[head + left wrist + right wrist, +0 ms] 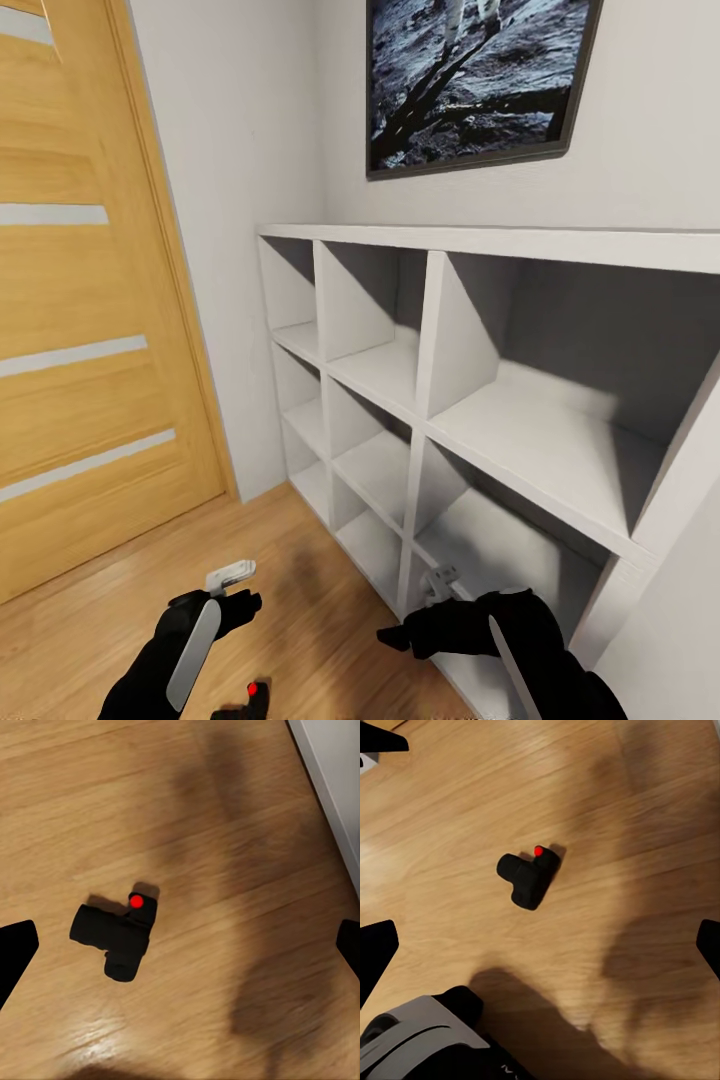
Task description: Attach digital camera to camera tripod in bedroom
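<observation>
While the digital camera [116, 937] lies alone on the wood floor [90, 630], the step in hand looks like picking it up. On the left stands a light wooden door [80, 300]. The left gripper [232, 582] hangs above the camera, with its fingers spread wide and nothing between them. The camera sits low in the head view, just beside the left arm, with its red button [136, 901] facing up. The right gripper [440, 590] is also spread and holds nothing. It hangs near the white cube shelves [420, 400] on the right. A dark picture [470, 80] hangs on the white wall above. Next, I think a gripper must come down over the camera and close on its body.
</observation>
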Motion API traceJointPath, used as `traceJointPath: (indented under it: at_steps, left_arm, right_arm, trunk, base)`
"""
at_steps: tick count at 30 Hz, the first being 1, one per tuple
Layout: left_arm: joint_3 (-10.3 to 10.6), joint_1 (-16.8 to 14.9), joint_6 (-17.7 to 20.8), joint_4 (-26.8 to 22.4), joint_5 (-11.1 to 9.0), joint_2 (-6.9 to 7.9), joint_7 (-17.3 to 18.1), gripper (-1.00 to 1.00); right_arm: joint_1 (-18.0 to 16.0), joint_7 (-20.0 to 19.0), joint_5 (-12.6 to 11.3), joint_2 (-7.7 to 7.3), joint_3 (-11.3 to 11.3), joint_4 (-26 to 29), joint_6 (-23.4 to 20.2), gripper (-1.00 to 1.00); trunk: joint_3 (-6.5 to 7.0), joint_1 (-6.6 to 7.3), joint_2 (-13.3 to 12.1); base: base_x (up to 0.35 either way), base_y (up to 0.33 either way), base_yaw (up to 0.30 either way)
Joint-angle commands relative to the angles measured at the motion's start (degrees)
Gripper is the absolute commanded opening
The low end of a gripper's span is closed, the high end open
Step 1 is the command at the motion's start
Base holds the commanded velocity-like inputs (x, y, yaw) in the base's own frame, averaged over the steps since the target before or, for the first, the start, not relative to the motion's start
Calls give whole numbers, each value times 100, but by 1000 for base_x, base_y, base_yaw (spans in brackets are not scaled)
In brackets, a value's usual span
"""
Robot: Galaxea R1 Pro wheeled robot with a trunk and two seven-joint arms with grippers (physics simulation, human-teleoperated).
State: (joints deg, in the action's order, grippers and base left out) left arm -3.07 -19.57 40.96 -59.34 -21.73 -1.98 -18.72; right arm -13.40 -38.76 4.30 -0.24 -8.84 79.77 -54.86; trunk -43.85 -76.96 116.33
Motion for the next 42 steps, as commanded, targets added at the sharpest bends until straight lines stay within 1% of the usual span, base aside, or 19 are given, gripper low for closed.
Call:
traceJointPath:
  at_steps: [1, 16, 20, 23, 26, 27, 30, 32, 33, 34, 35, 36, 38, 39, 42]
  left_arm:
    - [-10, -3, 18, -7, -61, -4, -44, 100]
    - [-26, -3, 32, -29, -78, -14, -40, 100]
    - [9, -3, 37, -43, -74, -11, -27, 100]
    - [126, -3, 35, -44, -66, 10, -16, 100]
    - [290, -3, 35, -46, -61, 22, -18, 100]
    - [565, -3, 32, -5, -34, 37, -28, 100]
    - [721, -3, 26, 114, 34, 61, -27, 100]
    - [812, -3, -24, 330, 130, 82, -27, 100]
    - [834, -3, -61, 408, 164, 86, -25, 100]
    - [891, -3, -363, 724, 301, 95, -10, 100]
    - [899, -3, -469, 800, 331, 96, -5, 100]
    - [911, -3, -698, 957, 382, 100, 6, 100]
    - [918, -3, -923, 1119, 416, 103, 15, 100]
    - [919, -3, -1120, 1280, 438, 106, 27, 100]
    - [917, -3, -1346, 1494, 463, 111, 61, 100]
  right_arm:
    - [-4, -38, 44, -2, -4, 6, -16, 100]
    - [-4, -36, 45, 1, -4, -11, -16, 100]
    - [-4, -32, 49, 4, -4, -13, -14, 100]
    - [-4, -22, 50, 5, -4, -19, -2, 100]
    - [-4, -16, 52, 6, -4, -22, 7, 100]
    - [-4, -12, 53, 6, -4, -28, 20, 100]
    - [-4, -9, 53, 6, -7, -28, 24, 100]
    - [-4, -5, 53, 6, -10, -28, 26, 100]
    - [-4, -4, 53, 6, -10, -29, 26, 100]
    - [-4, -2, 53, 6, -6, -30, 27, 100]
    - [-4, -2, 53, 8, -6, -31, 28, 100]
    - [-4, -1, 53, 11, -3, -31, 28, 100]
    - [-4, 1, 53, 12, -2, -31, 30, 100]
    - [-4, 4, 53, 13, -2, -31, 32, 100]
    - [-4, 6, 55, 14, -3, -31, 35, 100]
  trunk:
    - [-24, -22, 44]
    - [-294, -351, 646]
    - [-365, -439, 806]
    - [-419, -505, 927]
    - [-473, -571, 1047]
    - [-491, -593, 1087]
    - [-545, -659, 1207]
    - [-581, -703, 1288]
    - [-599, -725, 1328]
    - [-617, -747, 1368]
    - [-635, -769, 1408]
    - [-653, -791, 1448]
    - [-689, -834, 1528]
    - [-707, -856, 1568]
    - [-760, -922, 1689]
  base:
    - [0, 0, 0]
    - [0, 0, 0]
    - [0, 0, 0]
    - [0, 0, 0]
    - [0, 0, 0]
    - [0, 0, 0]
    - [0, 0, 0]
    - [0, 0, 0]
    - [0, 0, 0]
    - [0, 0, 0]
    - [0, 0, 0]
    - [0, 0, 0]
    - [0, 0, 0]
    - [0, 0, 0]
    - [0, 0, 0]
